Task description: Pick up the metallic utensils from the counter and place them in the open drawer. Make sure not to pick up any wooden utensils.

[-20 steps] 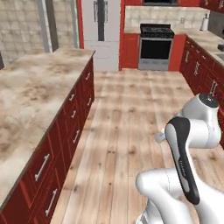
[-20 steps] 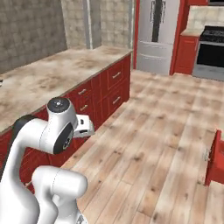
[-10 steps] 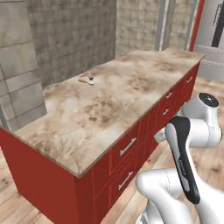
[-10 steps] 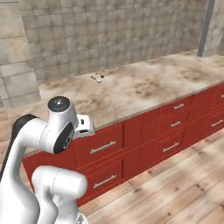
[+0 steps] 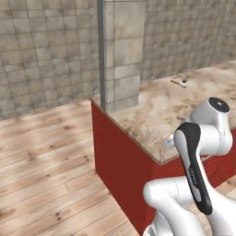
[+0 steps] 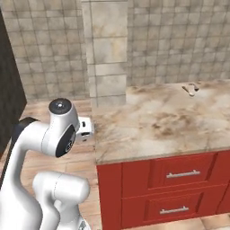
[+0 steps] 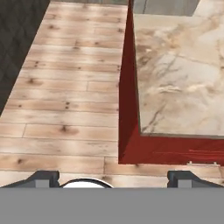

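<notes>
Hanging spread, jaws just off counter [image 7: 175, 78] corner, open wood floor [image 7: 65, 87] beside

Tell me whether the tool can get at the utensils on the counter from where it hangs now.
Probably not yet. The open tool hangs over the floor off the counter's corner, and the utensils lie far across it near the wall; nothing blocks the way.

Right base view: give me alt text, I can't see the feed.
A beige marbled counter on a red base with two closed drawers, a few small utensils lying near its far edge. The white arm stands at lower left, beside the counter's corner, before a grey tiled wall.
</notes>
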Controlling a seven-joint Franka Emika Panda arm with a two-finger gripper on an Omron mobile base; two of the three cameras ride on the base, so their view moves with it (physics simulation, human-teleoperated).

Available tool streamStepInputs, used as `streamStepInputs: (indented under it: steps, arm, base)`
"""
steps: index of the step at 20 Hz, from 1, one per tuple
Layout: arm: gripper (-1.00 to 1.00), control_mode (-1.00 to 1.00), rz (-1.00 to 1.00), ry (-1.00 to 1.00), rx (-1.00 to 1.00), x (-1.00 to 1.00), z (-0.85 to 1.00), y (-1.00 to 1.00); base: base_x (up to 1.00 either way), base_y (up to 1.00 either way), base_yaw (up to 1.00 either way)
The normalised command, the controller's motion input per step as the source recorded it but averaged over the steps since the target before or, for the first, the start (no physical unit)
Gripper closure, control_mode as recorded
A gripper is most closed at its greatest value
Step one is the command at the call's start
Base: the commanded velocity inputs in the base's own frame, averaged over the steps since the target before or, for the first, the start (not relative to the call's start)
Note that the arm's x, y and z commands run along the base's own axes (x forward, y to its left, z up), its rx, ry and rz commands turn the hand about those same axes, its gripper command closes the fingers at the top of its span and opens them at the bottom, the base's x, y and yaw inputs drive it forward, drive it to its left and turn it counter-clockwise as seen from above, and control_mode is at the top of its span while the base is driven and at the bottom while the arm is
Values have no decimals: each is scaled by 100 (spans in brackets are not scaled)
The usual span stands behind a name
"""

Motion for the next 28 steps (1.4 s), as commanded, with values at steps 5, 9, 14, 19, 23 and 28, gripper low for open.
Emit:
streamStepInputs:
  steps: [5,9,14,19,23,28]
  arm:
    - [-100,100,0,0,0,0,0,0]
    - [-100,100,0,0,0,0,0,0]
    - [-100,100,0,0,0,0,0,0]
    - [-100,100,0,0,0,0,0,0]
    - [-100,100,0,0,0,0,0,0]
    - [-100,100,0,0,0,0,0,0]
  base:
    - [81,100,3]
    - [97,100,-29]
    - [87,100,-37]
    - [64,100,-39]
    - [67,100,-42]
    - [95,100,-42]
